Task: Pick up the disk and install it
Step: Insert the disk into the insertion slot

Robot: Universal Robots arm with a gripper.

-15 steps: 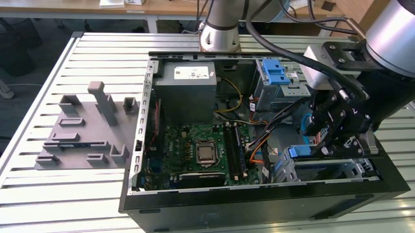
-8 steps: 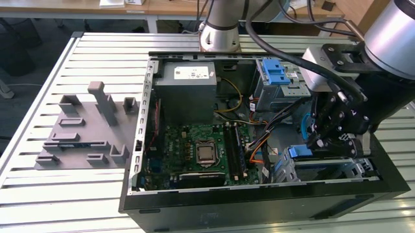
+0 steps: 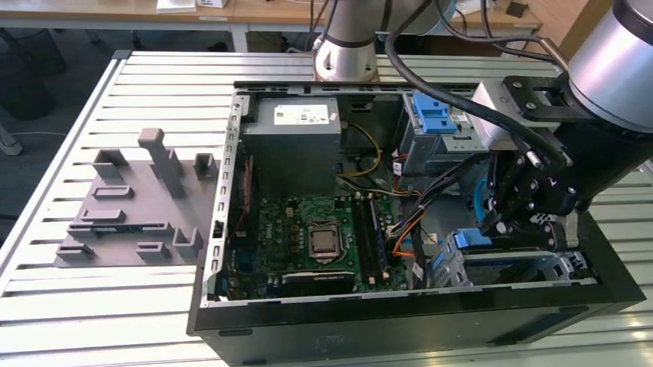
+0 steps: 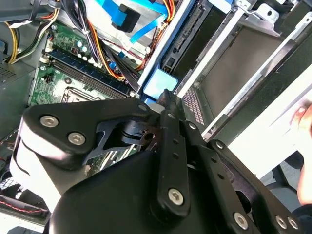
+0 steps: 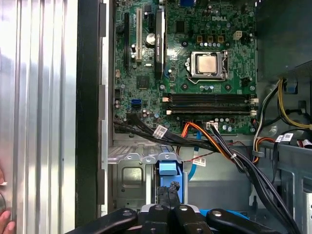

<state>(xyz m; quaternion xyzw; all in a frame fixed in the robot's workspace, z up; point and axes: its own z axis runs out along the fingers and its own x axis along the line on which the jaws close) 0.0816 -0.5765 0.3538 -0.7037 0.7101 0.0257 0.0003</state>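
Black pincer (image 5: 168, 187) is sitting closed, tips touching the blue-framed disk (image 5: 169, 168) resting in the grey metal drive cage (image 5: 127, 176) beneath; orange-and-black cables (image 5: 210, 141) are crowding just ahead of it.

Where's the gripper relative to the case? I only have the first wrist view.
Observer: Exterior view: the gripper hangs over the grey drive cage in the case corner, on the exterior view's right.
Operator: Disk in or out?
Observer: The disk lies in that cage. Its blue carrier runs under the gripper, with one end poking out toward the motherboard.
Operator: What's on the table?
Observer: A grey fixture with upright posts lies on the slatted table, on the exterior view's left of the case.
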